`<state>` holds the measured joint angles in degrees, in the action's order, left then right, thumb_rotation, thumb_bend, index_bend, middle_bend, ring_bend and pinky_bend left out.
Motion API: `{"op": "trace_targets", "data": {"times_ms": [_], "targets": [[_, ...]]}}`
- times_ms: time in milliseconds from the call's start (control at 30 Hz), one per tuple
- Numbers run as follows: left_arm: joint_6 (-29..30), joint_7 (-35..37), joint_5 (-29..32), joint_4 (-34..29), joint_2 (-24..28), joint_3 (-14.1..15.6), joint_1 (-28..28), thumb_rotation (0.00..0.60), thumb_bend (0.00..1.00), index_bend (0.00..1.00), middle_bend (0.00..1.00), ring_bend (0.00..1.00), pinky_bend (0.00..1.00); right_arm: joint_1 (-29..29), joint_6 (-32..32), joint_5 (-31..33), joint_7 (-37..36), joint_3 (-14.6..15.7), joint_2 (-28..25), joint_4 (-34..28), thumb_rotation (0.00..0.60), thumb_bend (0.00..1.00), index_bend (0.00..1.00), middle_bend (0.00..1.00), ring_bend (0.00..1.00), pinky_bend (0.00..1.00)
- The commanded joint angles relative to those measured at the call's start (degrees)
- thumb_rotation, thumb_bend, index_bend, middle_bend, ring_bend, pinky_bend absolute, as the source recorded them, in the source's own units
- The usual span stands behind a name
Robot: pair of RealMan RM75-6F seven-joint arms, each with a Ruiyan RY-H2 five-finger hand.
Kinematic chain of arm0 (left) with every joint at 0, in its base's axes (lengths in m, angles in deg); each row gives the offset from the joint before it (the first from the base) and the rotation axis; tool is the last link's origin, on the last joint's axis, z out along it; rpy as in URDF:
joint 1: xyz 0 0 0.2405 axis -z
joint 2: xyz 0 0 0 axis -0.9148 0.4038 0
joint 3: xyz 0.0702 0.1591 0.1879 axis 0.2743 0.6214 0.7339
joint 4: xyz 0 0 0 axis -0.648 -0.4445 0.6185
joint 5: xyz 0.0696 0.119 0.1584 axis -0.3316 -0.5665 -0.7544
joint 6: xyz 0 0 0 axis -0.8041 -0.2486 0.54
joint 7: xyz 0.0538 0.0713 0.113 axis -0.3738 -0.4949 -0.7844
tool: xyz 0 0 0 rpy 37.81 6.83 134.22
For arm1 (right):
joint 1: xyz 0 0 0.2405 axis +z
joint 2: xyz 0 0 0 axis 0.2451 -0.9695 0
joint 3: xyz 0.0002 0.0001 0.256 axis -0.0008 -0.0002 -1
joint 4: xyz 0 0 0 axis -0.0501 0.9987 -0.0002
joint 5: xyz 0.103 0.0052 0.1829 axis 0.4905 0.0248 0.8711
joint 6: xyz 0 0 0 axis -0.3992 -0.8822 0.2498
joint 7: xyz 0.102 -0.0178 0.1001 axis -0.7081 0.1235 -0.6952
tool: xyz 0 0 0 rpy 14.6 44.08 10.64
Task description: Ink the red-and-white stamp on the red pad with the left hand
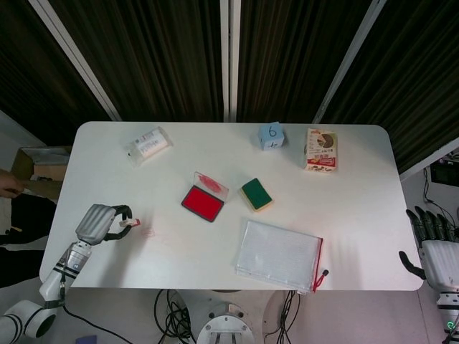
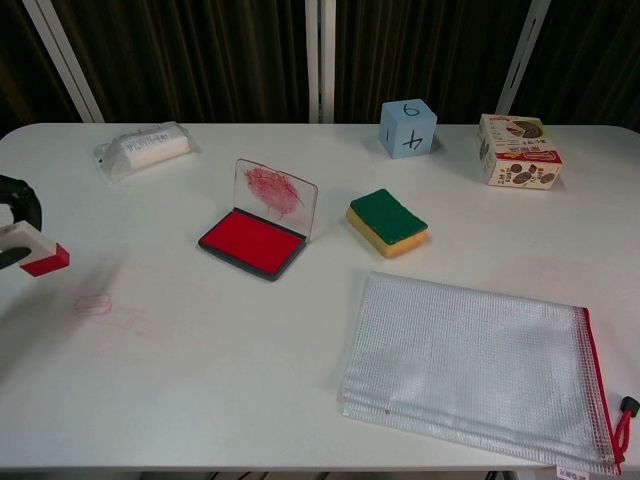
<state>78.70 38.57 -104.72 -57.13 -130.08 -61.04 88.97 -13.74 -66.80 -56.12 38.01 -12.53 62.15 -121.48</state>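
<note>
Left hand (image 1: 99,221) grips red-and-white stamp (image 2: 33,251) above tabletop (image 1: 358,186) near its left edge, well apart from open red pad (image 2: 251,241). Right hand (image 1: 435,247) off the tabletop's right end, fingers spread, empty.

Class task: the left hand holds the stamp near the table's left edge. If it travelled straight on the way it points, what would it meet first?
Probably the red ink pad. The left hand points the stamp rightward across bare table; height is unclear, so it might pass over.

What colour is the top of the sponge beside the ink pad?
Green, over a yellow base; the sponge shows best in the chest view.
</note>
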Motion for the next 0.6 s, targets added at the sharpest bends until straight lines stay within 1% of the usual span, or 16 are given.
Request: {"op": "trace_targets", "data": {"times_ms": [33, 133, 333, 600], "targets": [[0.3, 2.3, -1.8, 3.5, -2.6, 1.2, -0.8, 0.600, 0.41, 0.64, 0.67, 1.00, 1.00, -0.1, -0.1, 0.2, 0.2, 0.0, -0.1, -0.1, 0.600, 0.22, 0.00, 0.00, 0.00, 0.00], [0.2, 2.8, -2.7, 5.3, -3.7, 1.6, -0.9, 0.600, 0.41, 0.64, 0.67, 1.00, 1.00, -0.3, -0.2, 0.5, 0.3, 0.0, -0.3, -0.2, 0.600, 0.22, 0.00, 0.00, 0.00, 0.00], [-0.1, 2.2, -2.9, 8.7, -6.2, 1.4, -1.1, 0.600, 0.41, 0.63, 0.67, 1.00, 1.00, -0.1, 0.1, 0.5, 0.4, 0.0, -0.2, -0.3, 0.600, 0.22, 0.00, 0.00, 0.00, 0.00], [-0.9, 2.9, -3.3, 11.7, -8.2, 1.3, -1.0, 0.600, 0.40, 0.63, 0.66, 1.00, 1.00, 0.0, 0.4, 0.9, 0.5, 0.0, 0.0, -0.1, 0.600, 0.22, 0.00, 0.00, 0.00, 0.00]]}}
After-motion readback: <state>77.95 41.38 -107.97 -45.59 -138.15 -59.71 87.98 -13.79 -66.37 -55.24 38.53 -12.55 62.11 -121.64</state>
